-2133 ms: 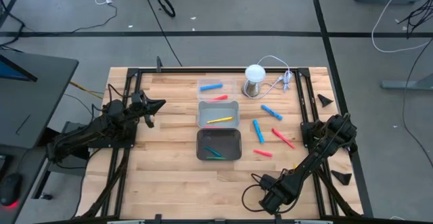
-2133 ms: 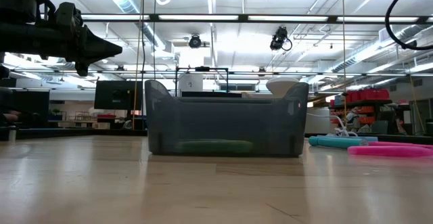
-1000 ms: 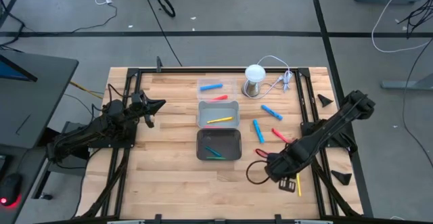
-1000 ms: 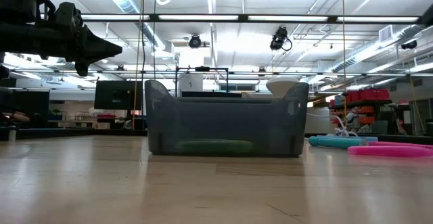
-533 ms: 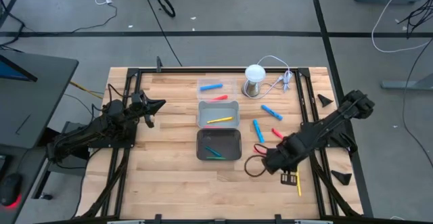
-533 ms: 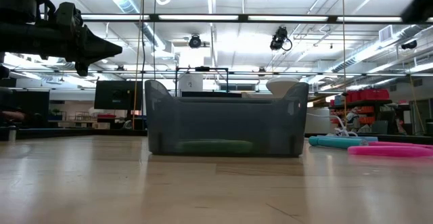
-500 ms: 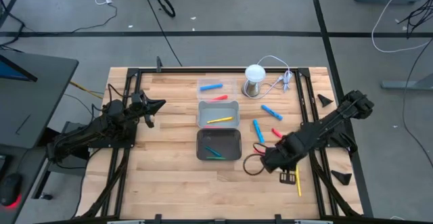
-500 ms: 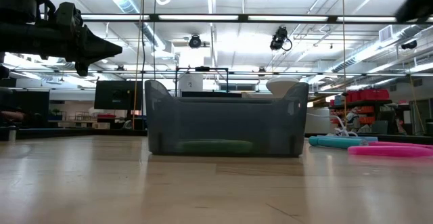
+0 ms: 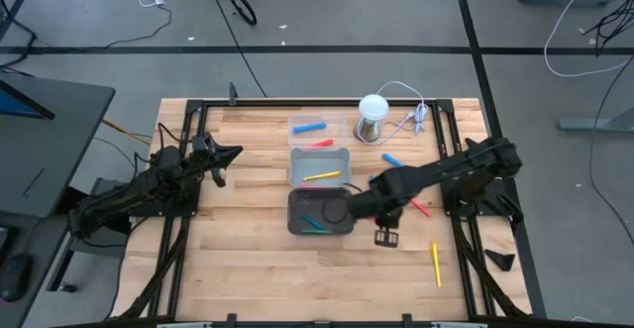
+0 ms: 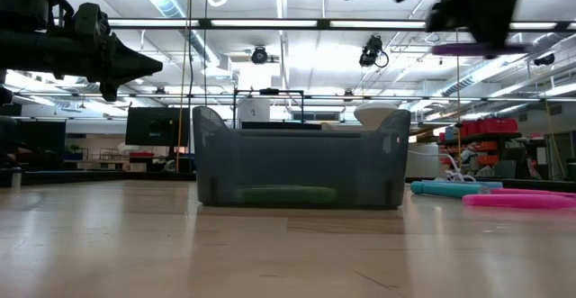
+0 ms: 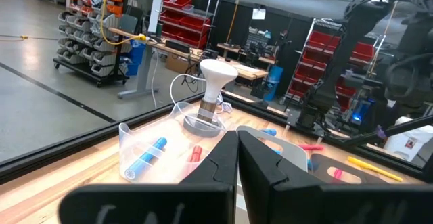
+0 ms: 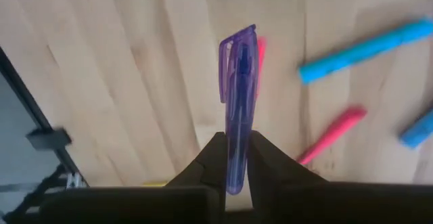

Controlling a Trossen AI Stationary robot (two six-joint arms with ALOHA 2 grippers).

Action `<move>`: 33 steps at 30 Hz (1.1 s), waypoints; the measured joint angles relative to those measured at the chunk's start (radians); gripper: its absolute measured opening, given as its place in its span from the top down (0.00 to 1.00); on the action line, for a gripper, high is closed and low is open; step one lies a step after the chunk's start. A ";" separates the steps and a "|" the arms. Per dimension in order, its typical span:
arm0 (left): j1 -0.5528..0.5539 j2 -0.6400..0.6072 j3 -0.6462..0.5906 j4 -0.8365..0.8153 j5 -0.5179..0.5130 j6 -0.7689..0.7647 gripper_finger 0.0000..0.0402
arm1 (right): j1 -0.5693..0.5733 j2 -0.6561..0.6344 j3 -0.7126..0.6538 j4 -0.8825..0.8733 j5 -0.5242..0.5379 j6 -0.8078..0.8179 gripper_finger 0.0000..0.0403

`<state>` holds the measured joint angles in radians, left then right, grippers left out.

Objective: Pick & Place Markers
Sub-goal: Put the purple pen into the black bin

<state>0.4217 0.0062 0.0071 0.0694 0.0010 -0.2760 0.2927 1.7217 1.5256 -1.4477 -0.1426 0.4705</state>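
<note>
Overhead, the right gripper [image 12: 230, 158] pinches 1 slim purple plastic marker [image 12: 238, 102], its long axis lying level, crosswise to the jaws. Just beyond lies the dark grey rectangular tray [image 9: 319, 212]. Left gripper [image 11: 237, 158], jaws pressed together, waits farther off.

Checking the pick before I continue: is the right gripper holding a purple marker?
Yes, the right gripper is clamped on a purple marker that sticks out past its fingers.

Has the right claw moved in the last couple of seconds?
Yes. In the high view the right claw, shut on a purple marker, has swung from the table's near right corner to the right edge of the dark grey tray.
</note>
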 joint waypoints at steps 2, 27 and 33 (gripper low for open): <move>0.000 0.000 0.000 0.000 0.000 -0.001 0.97 | -0.026 0.038 0.055 -0.006 0.005 -0.026 0.91; 0.000 0.000 0.000 0.000 0.000 0.000 0.97 | -0.168 0.503 0.684 -0.096 0.024 -0.226 0.91; 0.000 0.000 0.000 0.000 0.000 0.000 0.97 | -0.175 0.505 0.666 -0.088 0.031 -0.251 0.91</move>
<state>0.4218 0.0059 0.0073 0.0696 0.0013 -0.2762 0.1181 2.2267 2.1916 -1.5360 -0.1115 0.2195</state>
